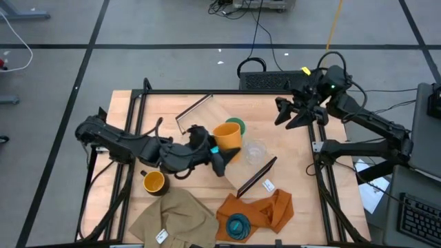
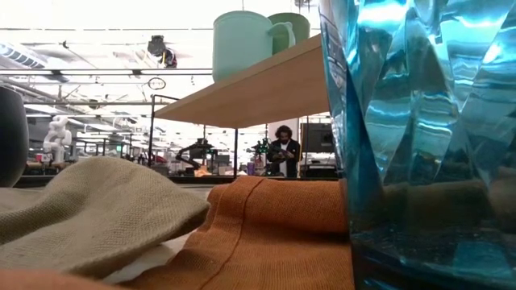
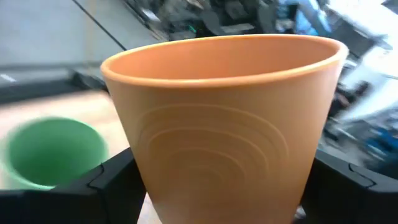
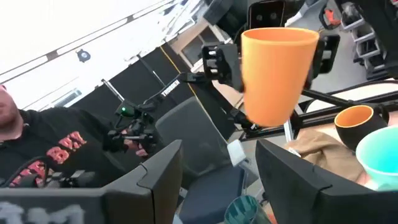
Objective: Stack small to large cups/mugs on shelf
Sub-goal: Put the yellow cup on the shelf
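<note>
My left gripper (image 1: pixel 224 146) reaches from the table's left to the middle and is shut on the orange cup (image 1: pixel 227 135), above the shelf (image 1: pixel 256 176). The green cup (image 1: pixel 236 125) stands just beyond it and the clear tumbler (image 1: pixel 255 150) to its right. In the low view a light-blue mug (image 2: pixel 242 44) and the green cup (image 2: pixel 290 28) stand on the raised shelf plank (image 2: pixel 266 84). The dark mug with its yellow inside (image 1: pixel 154 182) stands near the table's left front. The ribbed teal cup (image 1: pixel 238 226) sits on the orange cloth. My right gripper (image 1: pixel 289 114) hovers open at the far right. My left gripper pinches the orange cup's lower wall (image 3: pixel 155 186) between its two fingers (image 3: pixel 106 180), one on either side. The fingers come level from the table's left. The cup stands upright, mouth up, and in the right wrist view the orange cup (image 4: pixel 280 68) looks lifted clear.
A tan cloth (image 1: pixel 176 217) and an orange cloth (image 1: pixel 265 210) lie along the near edge. Black frame rails run down both sides of the table. A person in a dark shirt (image 4: pixel 43 155) shows in the right wrist view, and another (image 2: pixel 282 149) stands far behind the table.
</note>
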You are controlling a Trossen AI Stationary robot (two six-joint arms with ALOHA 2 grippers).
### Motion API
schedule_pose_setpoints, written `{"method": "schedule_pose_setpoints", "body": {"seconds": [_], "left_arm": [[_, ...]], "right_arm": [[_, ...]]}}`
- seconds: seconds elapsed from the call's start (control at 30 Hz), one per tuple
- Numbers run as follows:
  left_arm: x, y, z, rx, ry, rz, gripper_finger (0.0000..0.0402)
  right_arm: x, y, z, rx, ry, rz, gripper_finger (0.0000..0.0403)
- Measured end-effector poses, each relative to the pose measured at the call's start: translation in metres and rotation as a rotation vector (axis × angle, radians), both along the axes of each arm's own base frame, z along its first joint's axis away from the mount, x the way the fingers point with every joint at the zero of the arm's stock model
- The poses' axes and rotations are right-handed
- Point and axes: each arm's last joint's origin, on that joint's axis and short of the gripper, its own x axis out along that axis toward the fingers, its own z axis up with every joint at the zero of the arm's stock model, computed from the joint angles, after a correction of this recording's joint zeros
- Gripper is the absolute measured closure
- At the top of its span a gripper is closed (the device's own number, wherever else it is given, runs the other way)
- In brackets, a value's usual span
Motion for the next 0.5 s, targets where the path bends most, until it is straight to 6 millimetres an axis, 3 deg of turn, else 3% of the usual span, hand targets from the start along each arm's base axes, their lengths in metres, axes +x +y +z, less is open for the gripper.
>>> {"method": "schedule_pose_setpoints", "body": {"seconds": [0.17, 0.5], "left_arm": [[-0.003, -0.005, -0.002, 0.087, 0.024, 0.094, 0.0074], [0.011, -0.033, -0.033, 0.188, 0.1, 0.206, 0.0072]], "right_arm": [[-0.005, -0.004, 0.0, 0.013, 0.019, -0.03, 0.0211], [-0.022, -0.005, 0.007, -0.015, -0.02, -0.09, 0.0211]]}}
